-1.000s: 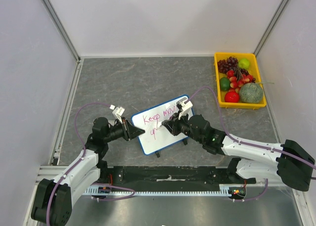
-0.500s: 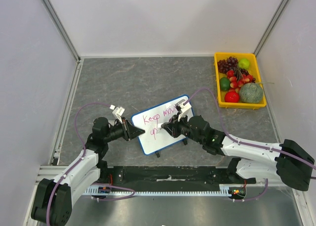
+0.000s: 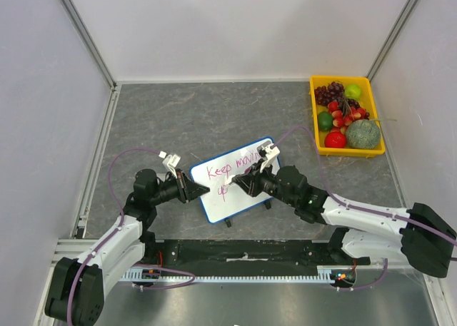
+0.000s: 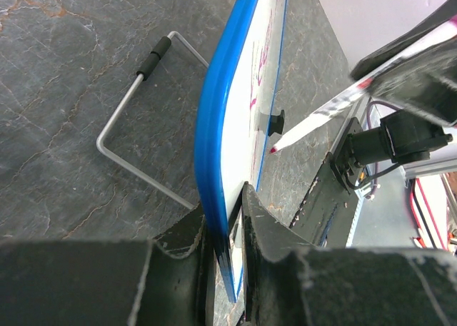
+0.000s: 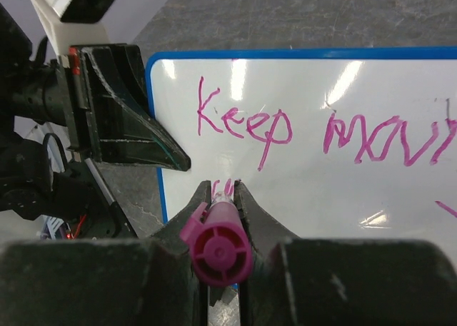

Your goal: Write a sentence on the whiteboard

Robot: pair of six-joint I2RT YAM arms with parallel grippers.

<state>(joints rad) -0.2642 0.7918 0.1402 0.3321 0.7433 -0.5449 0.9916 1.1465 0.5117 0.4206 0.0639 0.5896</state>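
1. Whiteboard sits mid-table by the near edge; we find the left gripper clenched on its left rim.
2. Right gripper grasps a magenta marker, tip pointing below "Keep".
3. Sentence occupies the board's upper face.

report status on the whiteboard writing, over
Left fingers shut on whiteboard edge. Right fingers shut on magenta marker, tip at second line. Sentence starts "Keep". Nothing in the way.

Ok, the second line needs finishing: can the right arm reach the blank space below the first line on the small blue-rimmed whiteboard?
Probably yes: the right gripper holds a magenta marker close to the whiteboard, and nothing covers that blank space.
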